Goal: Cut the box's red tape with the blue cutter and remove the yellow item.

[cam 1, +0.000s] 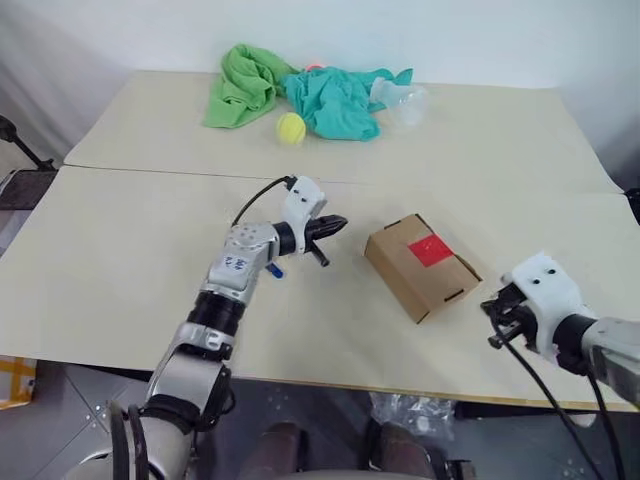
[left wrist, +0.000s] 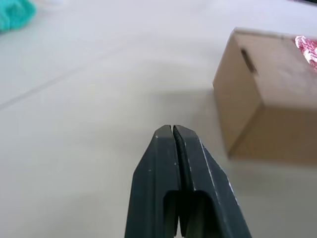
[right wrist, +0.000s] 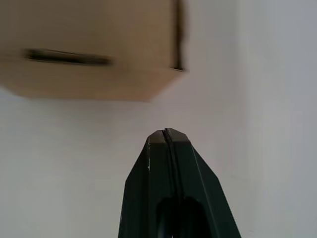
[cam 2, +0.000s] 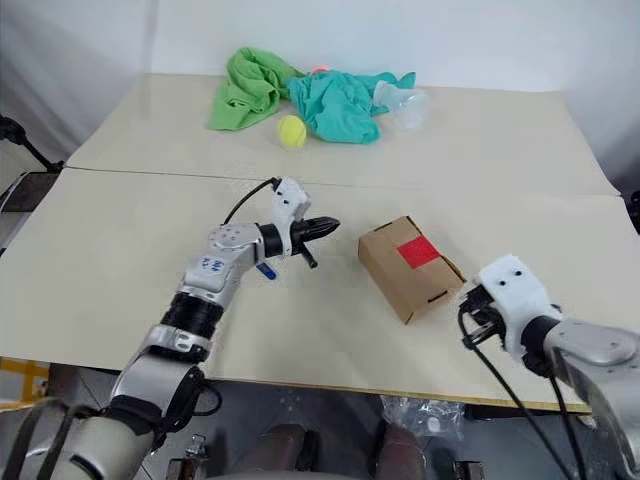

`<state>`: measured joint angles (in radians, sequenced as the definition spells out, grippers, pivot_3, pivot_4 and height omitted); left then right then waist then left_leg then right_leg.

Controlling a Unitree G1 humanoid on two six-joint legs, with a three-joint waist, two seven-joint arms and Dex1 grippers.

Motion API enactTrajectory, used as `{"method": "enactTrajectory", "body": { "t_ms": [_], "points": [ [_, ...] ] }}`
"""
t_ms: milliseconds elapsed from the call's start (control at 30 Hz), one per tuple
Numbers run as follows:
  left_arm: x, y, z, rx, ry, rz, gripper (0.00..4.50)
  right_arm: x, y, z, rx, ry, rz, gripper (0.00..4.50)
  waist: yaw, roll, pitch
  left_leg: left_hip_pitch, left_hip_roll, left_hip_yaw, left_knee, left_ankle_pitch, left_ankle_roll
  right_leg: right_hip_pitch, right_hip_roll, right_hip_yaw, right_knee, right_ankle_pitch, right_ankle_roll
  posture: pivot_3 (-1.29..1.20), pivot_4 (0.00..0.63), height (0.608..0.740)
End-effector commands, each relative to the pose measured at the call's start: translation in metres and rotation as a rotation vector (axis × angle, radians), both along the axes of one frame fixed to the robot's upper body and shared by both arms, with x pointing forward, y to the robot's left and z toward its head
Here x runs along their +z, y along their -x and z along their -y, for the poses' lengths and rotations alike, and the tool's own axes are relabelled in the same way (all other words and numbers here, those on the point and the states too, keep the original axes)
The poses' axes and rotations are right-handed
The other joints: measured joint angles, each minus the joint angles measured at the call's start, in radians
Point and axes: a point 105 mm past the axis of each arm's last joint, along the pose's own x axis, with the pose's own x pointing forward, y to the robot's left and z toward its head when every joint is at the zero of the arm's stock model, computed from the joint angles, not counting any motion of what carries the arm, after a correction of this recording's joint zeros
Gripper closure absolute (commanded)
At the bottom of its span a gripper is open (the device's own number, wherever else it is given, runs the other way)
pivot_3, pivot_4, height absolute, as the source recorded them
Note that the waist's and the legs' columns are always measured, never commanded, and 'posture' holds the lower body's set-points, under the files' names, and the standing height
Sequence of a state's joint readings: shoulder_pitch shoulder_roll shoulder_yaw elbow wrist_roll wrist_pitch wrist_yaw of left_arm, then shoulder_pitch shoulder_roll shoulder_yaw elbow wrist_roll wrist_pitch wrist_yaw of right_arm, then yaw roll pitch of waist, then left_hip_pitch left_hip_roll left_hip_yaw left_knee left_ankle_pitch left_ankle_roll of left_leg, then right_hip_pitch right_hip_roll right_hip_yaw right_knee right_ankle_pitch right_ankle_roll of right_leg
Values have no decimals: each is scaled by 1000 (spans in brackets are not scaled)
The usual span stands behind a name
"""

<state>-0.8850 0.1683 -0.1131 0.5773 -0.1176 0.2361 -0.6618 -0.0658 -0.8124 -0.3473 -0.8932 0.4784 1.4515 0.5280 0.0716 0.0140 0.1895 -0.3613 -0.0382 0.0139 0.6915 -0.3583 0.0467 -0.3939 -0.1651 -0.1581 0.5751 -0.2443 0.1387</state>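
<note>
With both the left gripper (cam 1: 338, 224) and right gripper (cam 1: 494, 312) pinched shut and empty, pick up the blue cutter (cam 1: 276, 270) at frame centre-left before approaching the red tape (cam 1: 431, 250) atop the box (cam 1: 412, 272), right of centre.

No legible text, label or number on the box (cam 1: 420, 265) or elsewhere.
</note>
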Motion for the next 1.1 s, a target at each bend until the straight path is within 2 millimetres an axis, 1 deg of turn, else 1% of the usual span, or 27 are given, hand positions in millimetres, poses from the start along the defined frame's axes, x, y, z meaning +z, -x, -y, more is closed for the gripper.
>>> {"method": "enactTrajectory", "body": {
  "t_ms": [33, 100, 167, 300, 400, 500, 733, 833, 967, 1100],
  "points": [
    [7, -2, 18, -57, 34, 36, 4444, 1, -2, -11, 11, -12, 31, 4500, 0, 0, 0, 0, 0, 0, 0, 0, 0, 0, 0, 0, 0, 0, 0, 0, 150, 740],
    [2, 1, 30, -103, 33, 17, 4444, 0, -7, -13, -8, -28, 46, 4500, -1, 0, 0, 0, 0, 0, 1, 0, 0, 0, 0, 0, 0, 0, 0, 0, 150, 740],
    [-5, 4, 36, -142, 16, 1, 4444, 0, -10, -14, -15, -35, 53, 4500, 0, 0, 0, -1, 0, 0, 1, 0, 0, -1, 0, 0, 1, 0, 0, 0, 150, 740],
    [-15, 9, 42, -206, -15, -28, 4444, 0, -11, -17, -14, -42, 61, 4500, -4, 0, 0, -6, 0, -1, 3, 0, 0, -4, 0, -1, 1, 0, 0, 0, 150, 740],
    [-19, 13, 45, -249, -32, -43, 4444, 0, -11, -19, -9, -48, 64, 4500, -4, 0, 0, -6, 0, 0, 4, 0, 0, -4, 0, -1, 2, 0, 0, 0, 150, 740],
    [-21, 22, 49, -330, -58, -45, 4444, 0, -8, -22, 6, -48, 61, 4500, -5, 0, 0, -6, 0, -1, 6, 0, 0, -4, 0, -1, 3, 0, 0, 0, 150, 740],
    [-22, 41, 45, -441, -104, -58, 4444, 0, 2, -24, 31, -36, 30, 4500, -7, 0, 0, -6, 0, -2, 6, 0, 1, -4, 0, -1, 4, 1, -1, 0, 150, 740],
    [-21, 46, 43, -452, -108, -70, 4444, -1, 6, -23, 34, -35, 12, 4500, -6, 0, 0, -7, 0, -2, 7, 0, 1, -4, 0, -1, 4, 1, -1, 0, 150, 740],
    [-27, 57, 41, -492, -137, -94, 4444, -4, 12, -21, 39, -24, -14, 4500, -6, 0, 0, -7, 0, -2, 7, 0, 1, -4, 0, -1, 4, 1, -1, 0, 150, 740],
    [-30, 60, 42, -490, -145, -99, 4444, -4, 12, -18, 30, -22, -15, 4500, -5, 0, 0, -7, 0, -2, 8, 0, 1, -4, 0, 0, 5, 1, -1, 0, 150, 740]
  ]
}}
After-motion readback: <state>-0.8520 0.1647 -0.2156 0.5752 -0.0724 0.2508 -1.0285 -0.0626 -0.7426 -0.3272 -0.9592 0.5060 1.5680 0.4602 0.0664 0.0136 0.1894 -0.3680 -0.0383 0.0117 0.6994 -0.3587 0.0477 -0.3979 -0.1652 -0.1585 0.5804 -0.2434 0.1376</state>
